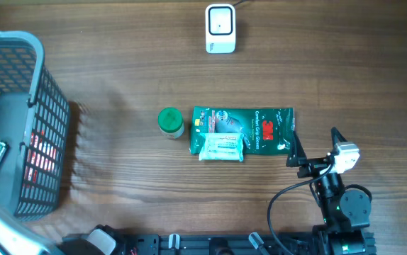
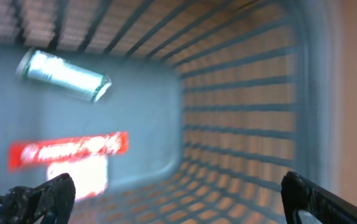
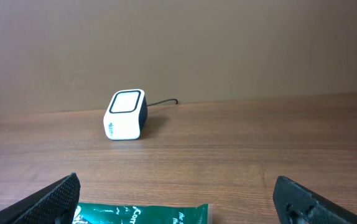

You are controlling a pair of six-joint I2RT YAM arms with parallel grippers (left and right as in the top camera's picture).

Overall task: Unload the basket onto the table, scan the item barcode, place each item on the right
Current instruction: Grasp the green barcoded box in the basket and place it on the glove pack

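A robot test bench set up like a shop checkout: a wood-grain table (image 1: pixel 118 57) against a plain beige wall (image 3: pixel 228 43), a white cabled scanner (image 1: pixel 220 28) standing on it, a grey mesh basket (image 1: pixel 51 134) with packaged goods (image 2: pixel 66 149) inside, and a green packet (image 1: pixel 260 124) lying loose on the wood

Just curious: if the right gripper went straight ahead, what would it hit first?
Hard to say; the height of the open right gripper is unclear, so whether it would meet the green packet or pass over it can't be told. The scanner sits farther off, leftward.

Blurred basket (image 2: pixel 241 93) interior, its red-labelled packet (image 2: pixel 66 152) unreadable; green pouch (image 3: pixel 142 213) cropped at bottom edge.
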